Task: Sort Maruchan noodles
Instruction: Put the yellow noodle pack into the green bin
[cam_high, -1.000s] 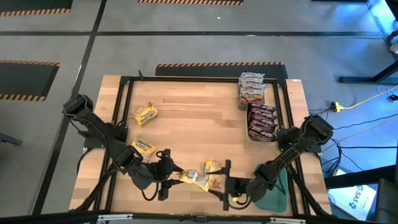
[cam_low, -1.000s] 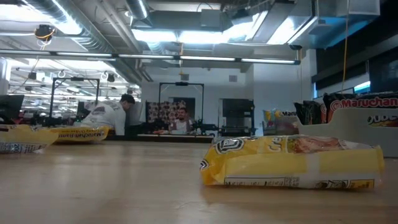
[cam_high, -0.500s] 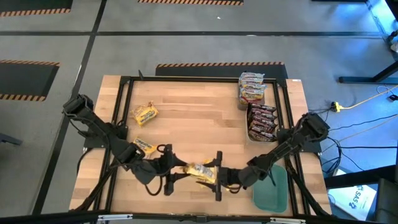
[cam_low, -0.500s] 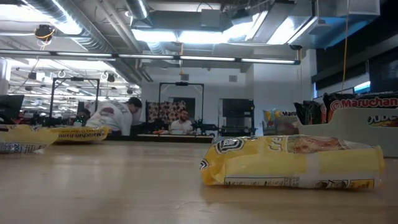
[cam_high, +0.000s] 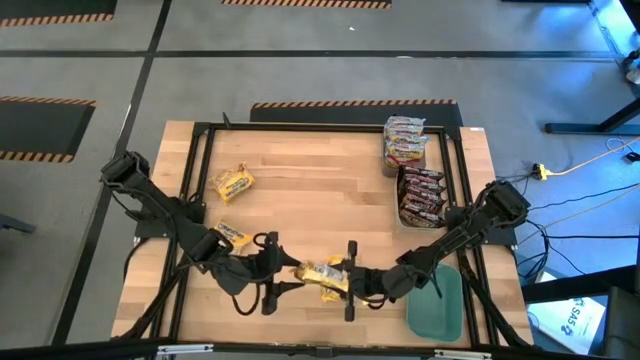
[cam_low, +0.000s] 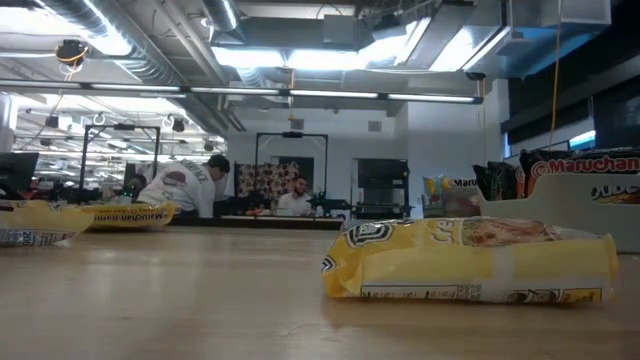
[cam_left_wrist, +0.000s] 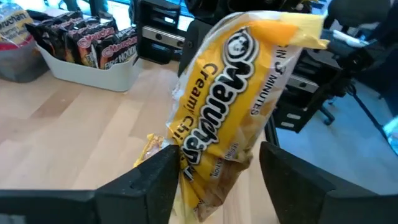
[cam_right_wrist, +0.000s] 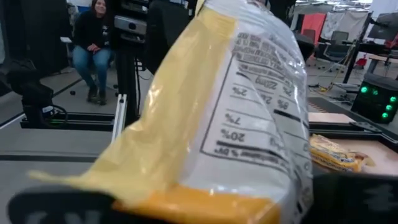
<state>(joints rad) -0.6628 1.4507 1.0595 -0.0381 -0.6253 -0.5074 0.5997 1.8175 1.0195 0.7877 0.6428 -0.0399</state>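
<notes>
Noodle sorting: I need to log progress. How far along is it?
Done: silvery-pink packets and dark packets stand grouped at the table's right edge. In hand: one yellow packet between the left gripper and right gripper, right closing on it. Left: two yellow packets lying loose on the left and one on the table beneath the held packet.

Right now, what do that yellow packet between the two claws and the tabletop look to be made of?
Yellow packet: thin glossy plastic film, judging by its crinkles and printed lettering. Tabletop: pale wood, apparently joined strips with a smooth finish, showing grain lines.
</notes>
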